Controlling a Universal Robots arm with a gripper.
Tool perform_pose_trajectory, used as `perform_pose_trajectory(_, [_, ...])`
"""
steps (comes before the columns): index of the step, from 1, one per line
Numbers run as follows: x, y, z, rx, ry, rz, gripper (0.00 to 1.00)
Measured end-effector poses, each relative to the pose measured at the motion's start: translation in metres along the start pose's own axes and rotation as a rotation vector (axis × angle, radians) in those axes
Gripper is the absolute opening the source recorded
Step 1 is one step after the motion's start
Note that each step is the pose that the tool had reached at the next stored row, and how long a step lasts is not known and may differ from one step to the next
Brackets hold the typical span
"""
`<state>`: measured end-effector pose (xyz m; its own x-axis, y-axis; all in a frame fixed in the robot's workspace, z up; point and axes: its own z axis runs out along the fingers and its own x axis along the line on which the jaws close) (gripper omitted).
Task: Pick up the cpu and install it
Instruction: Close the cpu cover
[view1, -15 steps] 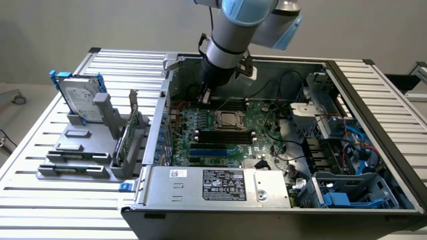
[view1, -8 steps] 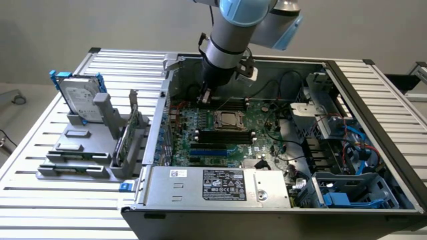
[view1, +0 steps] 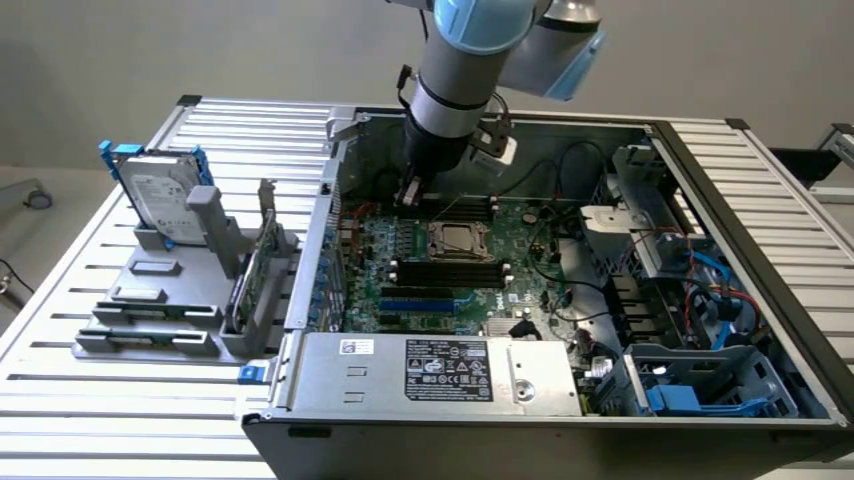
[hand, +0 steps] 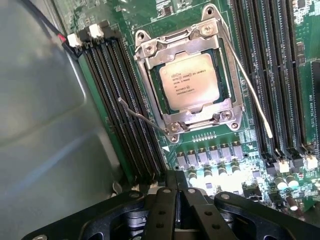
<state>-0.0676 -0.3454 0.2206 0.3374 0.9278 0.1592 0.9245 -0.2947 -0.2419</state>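
Observation:
The cpu (hand: 192, 82), a small square chip with a silvery printed top, lies flat in the metal socket frame (hand: 150, 50) on the green motherboard (view1: 527, 245). In the exterior view the cpu (view1: 458, 238) shows at the middle of the board inside the open computer case. My gripper (view1: 411, 195) hangs over the board a little behind the socket, apart from the chip. In the wrist view my gripper (hand: 177, 200) is shut, its black fingers pressed together with nothing between them. Two thin wire levers (hand: 250, 90) stand loose beside the socket.
Black memory slots (hand: 115, 95) flank the socket on both sides. The case's grey wall (hand: 45, 125) rises close by. A power supply (view1: 441, 372) sits at the case front, and cables (view1: 694, 300) fill the exterior view's right. A hard drive (view1: 160, 200) stands on a grey holder (view1: 147, 335) outside the case.

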Motion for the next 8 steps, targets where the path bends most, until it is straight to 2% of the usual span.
perform_pose_trajectory(1, [-0.0001, 0.0001, 0.0005, -0.0043, 0.0049, 0.017, 0.11])
perform_pose_trajectory(5, [-0.0002, 0.0004, 0.0015, -0.0155, 0.0173, 0.061, 0.11])
perform_pose_trajectory(8, [-0.0002, 0.0004, 0.0017, -0.0269, 0.0263, 0.085, 0.11])
